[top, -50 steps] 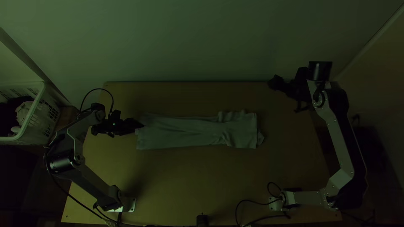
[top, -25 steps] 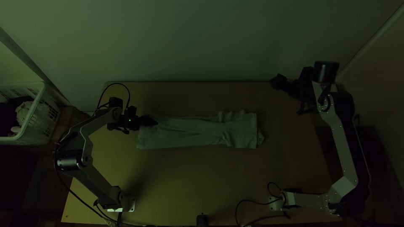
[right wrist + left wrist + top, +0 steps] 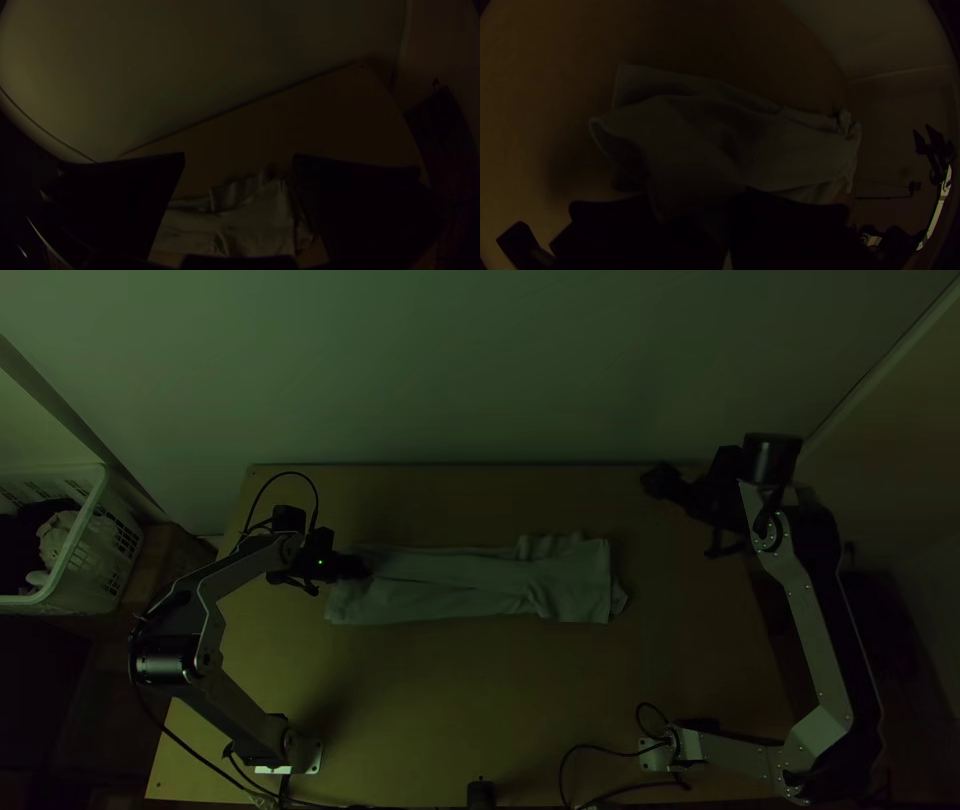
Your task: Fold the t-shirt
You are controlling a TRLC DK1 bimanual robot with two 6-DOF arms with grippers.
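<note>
Inspecting the t-shirt (image 3: 440, 588) — lying across the middle of the tabletop (image 3: 480, 680) as a long, narrow strip between the two arms. Finding the lengthwise folding apparently complete, though wrinkling along the strip, rumpling near the end on the right arm's side and letting a small loose edge (image 3: 619, 598) poke out there. Recording the left gripper (image 3: 362, 567) as clamping cloth at the opposite end, with fabric rising to its fingers and a corner (image 3: 599, 125) lifting clear of the tabletop. Recording the right gripper (image 3: 239, 157) as hanging apart from the shirt, holding nothing, with its fingers standing wide open. Judging the work to be passing the halfway mark. Leaving outstanding, by this reckoning: carrying the held end over toward the middle, folding crosswise into a compact bundle, tucking in the loose edge and pressing flat. Flagging one risk — dragging or skewing the lower layers during the lift.
</note>
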